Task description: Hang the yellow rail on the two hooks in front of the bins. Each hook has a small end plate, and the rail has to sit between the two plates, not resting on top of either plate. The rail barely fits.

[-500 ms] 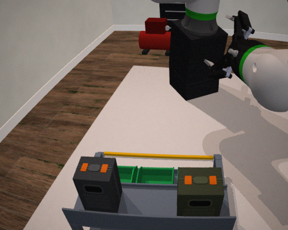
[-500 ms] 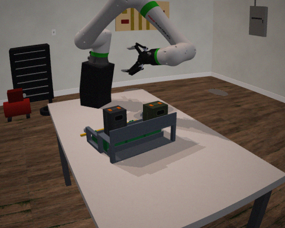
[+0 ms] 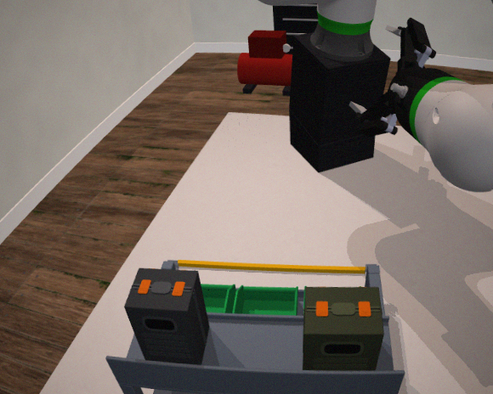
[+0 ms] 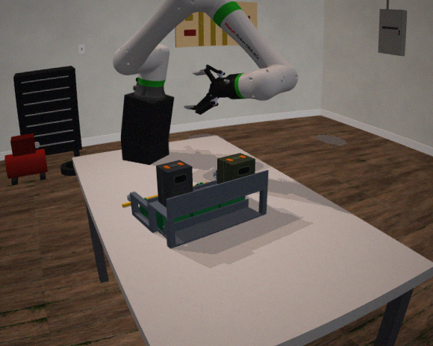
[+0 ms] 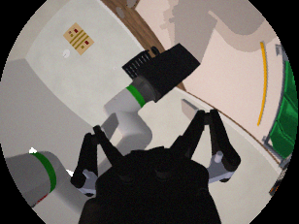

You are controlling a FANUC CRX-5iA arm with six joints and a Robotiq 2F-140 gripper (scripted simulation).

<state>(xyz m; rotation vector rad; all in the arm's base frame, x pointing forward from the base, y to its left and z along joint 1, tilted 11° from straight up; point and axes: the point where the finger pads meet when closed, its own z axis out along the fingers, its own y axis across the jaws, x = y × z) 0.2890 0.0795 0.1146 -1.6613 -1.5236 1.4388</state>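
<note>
The yellow rail lies level on the table in front of the grey rack, clear of both hooks. In the exterior view its left end sticks out past the left hook's plate. It does not rest on that plate. The rail also shows in the wrist view at the right edge. My gripper is open and empty, high in the air far behind the rack, beside the arm's black base. It also shows in the exterior view and the wrist view.
The grey rack holds green bins, a black box on the left and an olive box on the right. A red compressor and a black tool cabinet stand on the floor behind the table.
</note>
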